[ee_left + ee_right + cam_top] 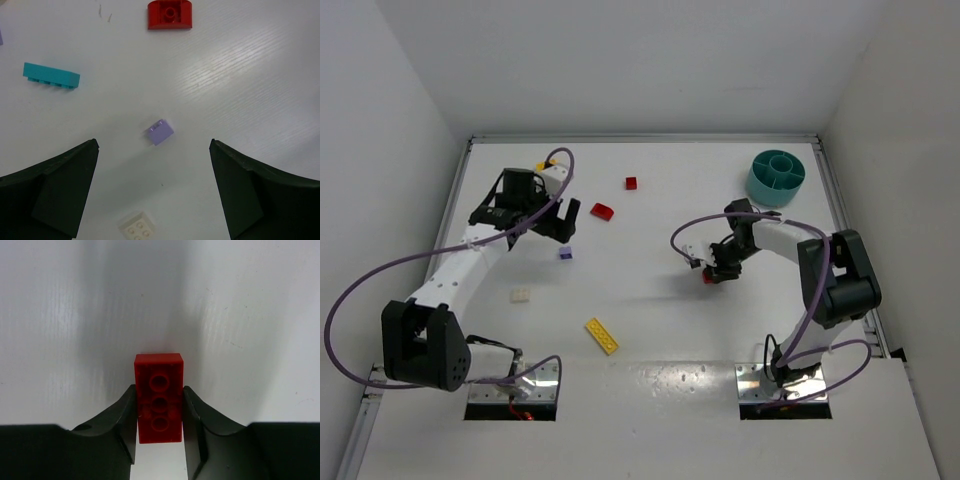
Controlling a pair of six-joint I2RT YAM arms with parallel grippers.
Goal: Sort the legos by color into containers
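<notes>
Sorting looks to be at the carry step. On the white counter [650,330] the teal dish [776,177] sits far right. The right fingers [125,415] clamp a red brick [159,395], which likely next needs carrying to one compartment. The left fingers [65,185] spread wide above a purple cube [160,132]. No writing is legible.

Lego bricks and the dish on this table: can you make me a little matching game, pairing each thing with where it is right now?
Things
1. small purple plastic brick
2. long flat yellow plastic plate
3. red oblong plastic brick
4. round teal plastic dish

Places
A. far right part of the table
B. clamped between the right gripper's fingers
C. loose, nearest the arms' bases
D. loose, seen between the open left gripper's fingers

Pairs: 1-D, 2-C, 3-B, 4-A
</notes>
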